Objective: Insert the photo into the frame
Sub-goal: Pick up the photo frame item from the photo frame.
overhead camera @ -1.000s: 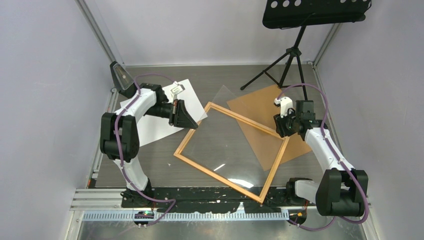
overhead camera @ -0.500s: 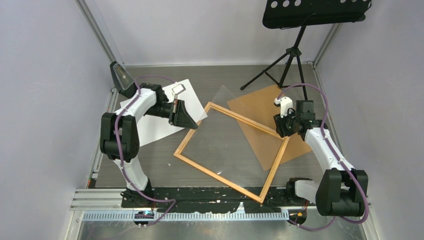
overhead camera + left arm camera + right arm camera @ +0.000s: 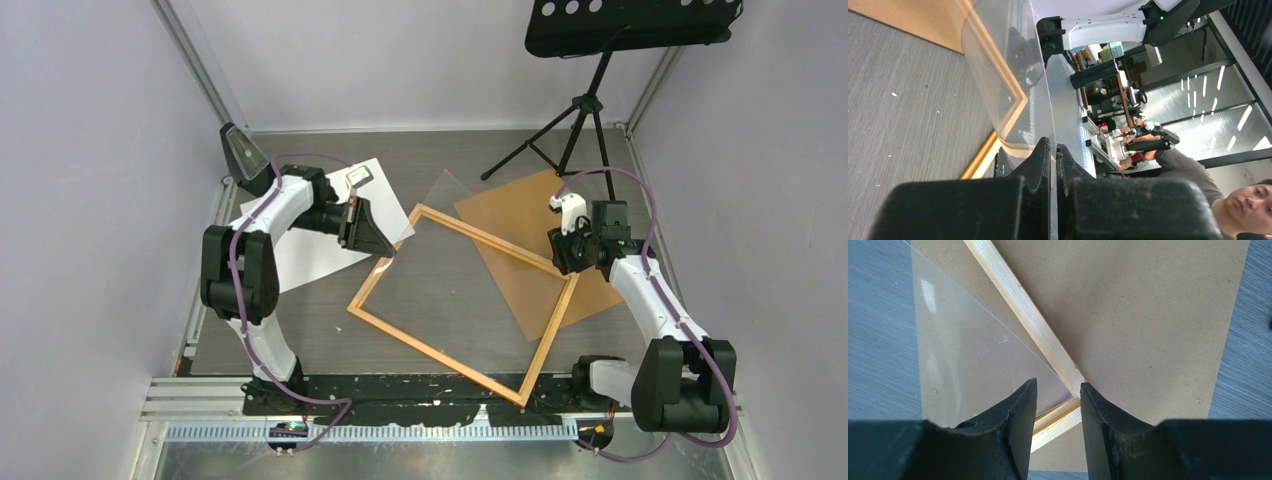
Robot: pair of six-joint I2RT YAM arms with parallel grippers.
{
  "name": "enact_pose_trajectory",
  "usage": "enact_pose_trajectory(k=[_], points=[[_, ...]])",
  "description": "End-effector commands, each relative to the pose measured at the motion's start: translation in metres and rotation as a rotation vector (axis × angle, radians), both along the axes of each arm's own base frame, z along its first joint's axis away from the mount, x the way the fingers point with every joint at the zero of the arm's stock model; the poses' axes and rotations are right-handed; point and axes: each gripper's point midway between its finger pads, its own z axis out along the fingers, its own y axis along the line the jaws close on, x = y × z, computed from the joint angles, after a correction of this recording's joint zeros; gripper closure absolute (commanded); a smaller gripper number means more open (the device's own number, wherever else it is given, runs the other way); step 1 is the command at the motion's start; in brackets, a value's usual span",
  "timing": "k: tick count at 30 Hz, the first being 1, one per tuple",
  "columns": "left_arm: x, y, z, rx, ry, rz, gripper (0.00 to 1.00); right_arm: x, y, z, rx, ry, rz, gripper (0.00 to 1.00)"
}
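Note:
The orange wooden frame (image 3: 436, 354) lies slanted in the middle of the table. A clear sheet (image 3: 470, 270) lies across it. My left gripper (image 3: 386, 251) is shut on that sheet's left edge, by the frame's left side. In the left wrist view the sheet (image 3: 998, 75) runs out from between the shut jaws, with the frame (image 3: 979, 159) below it. The photo (image 3: 300, 250) lies white side up under my left arm. My right gripper (image 3: 568, 266) hangs open over the frame's right corner. That corner of the frame (image 3: 1023, 310) sits between the fingertips (image 3: 1030, 390).
A brown backing board (image 3: 520, 205) lies under the frame's far right part and shows in the right wrist view (image 3: 1138, 315). A black music stand's tripod (image 3: 575, 120) stands at the back right. A dark wedge-shaped object (image 3: 240, 150) sits in the back left corner.
My left gripper has turned slightly with the clear sheet, and the glare on the sheet's near part is gone. The right arm has not moved.

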Motion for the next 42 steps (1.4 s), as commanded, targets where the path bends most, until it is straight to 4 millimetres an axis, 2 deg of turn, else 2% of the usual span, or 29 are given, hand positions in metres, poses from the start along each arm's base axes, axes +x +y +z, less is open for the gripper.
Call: enact_pose_trajectory(k=[1,6,9,14,17,18,19,24,28,33,37,42], points=[[-0.002,-0.006,0.057,-0.134,0.174,0.067,1.0,0.007,-0.004,0.009,-0.004,-0.041,-0.031,0.56],[-0.005,-0.01,0.068,-0.135,0.181,0.044,1.0,0.005,-0.003,0.015,-0.011,-0.075,-0.007,0.54],[-0.009,-0.012,0.075,-0.138,0.156,0.027,1.0,0.008,0.005,0.025,0.016,-0.106,0.042,0.47],[-0.011,-0.014,0.073,-0.137,0.118,0.019,1.0,0.015,0.017,0.05,0.052,-0.143,0.12,0.33],[-0.012,-0.015,0.069,-0.139,0.09,0.017,1.0,0.017,0.035,0.071,0.128,-0.167,0.201,0.24],[-0.013,-0.015,0.068,-0.139,0.076,0.013,1.0,0.015,0.04,0.071,0.148,-0.146,0.219,0.23],[-0.015,-0.016,0.066,-0.13,0.056,0.004,1.0,0.018,0.048,0.081,0.183,-0.158,0.257,0.22],[-0.032,-0.019,0.059,-0.093,-0.039,-0.052,1.0,0.017,0.072,0.073,0.255,-0.06,0.394,0.18],[-0.035,-0.017,0.059,-0.079,-0.092,-0.066,1.0,0.018,0.09,0.064,0.27,-0.023,0.49,0.18],[-0.036,-0.016,0.057,-0.062,-0.14,-0.081,1.0,0.017,0.102,0.056,0.288,0.013,0.597,0.18],[-0.035,-0.016,0.048,-0.038,-0.154,-0.094,1.0,0.006,0.113,0.047,0.314,0.068,0.674,0.18],[-0.036,-0.013,0.04,-0.004,-0.179,-0.114,1.0,0.0,0.121,0.041,0.33,0.08,0.746,0.24]])
